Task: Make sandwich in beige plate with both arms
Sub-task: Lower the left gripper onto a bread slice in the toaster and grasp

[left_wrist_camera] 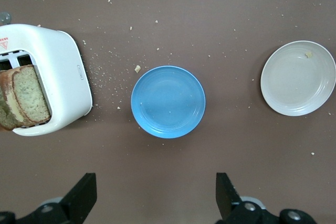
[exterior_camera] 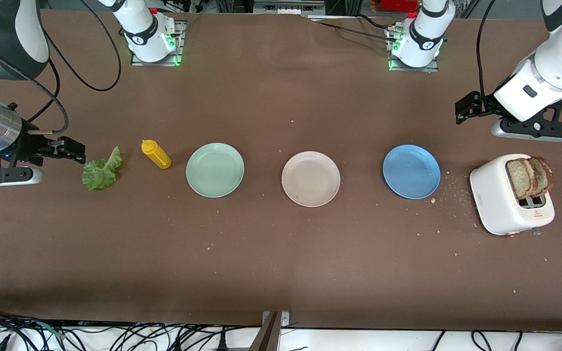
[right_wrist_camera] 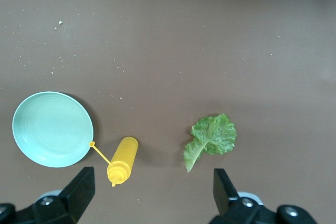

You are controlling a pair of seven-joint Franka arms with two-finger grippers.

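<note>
The beige plate (exterior_camera: 310, 178) (left_wrist_camera: 298, 77) lies bare in the middle of the table. Two brown toast slices (exterior_camera: 530, 176) (left_wrist_camera: 23, 100) stick up out of a white toaster (exterior_camera: 498, 195) (left_wrist_camera: 58, 72) at the left arm's end. A green lettuce leaf (exterior_camera: 101, 169) (right_wrist_camera: 211, 137) lies flat at the right arm's end. My left gripper (exterior_camera: 469, 108) (left_wrist_camera: 156, 190) hangs open and holds nothing, over the table between the toaster and the blue plate. My right gripper (exterior_camera: 69, 147) (right_wrist_camera: 152, 184) is open with nothing in it, over the table beside the lettuce.
A mint-green plate (exterior_camera: 215, 169) (right_wrist_camera: 52, 128) and a blue plate (exterior_camera: 411, 171) (left_wrist_camera: 168, 101) flank the beige one. A yellow squeeze bottle (exterior_camera: 156, 153) (right_wrist_camera: 122, 160) lies on its side between the lettuce and the mint plate. Crumbs are scattered by the toaster.
</note>
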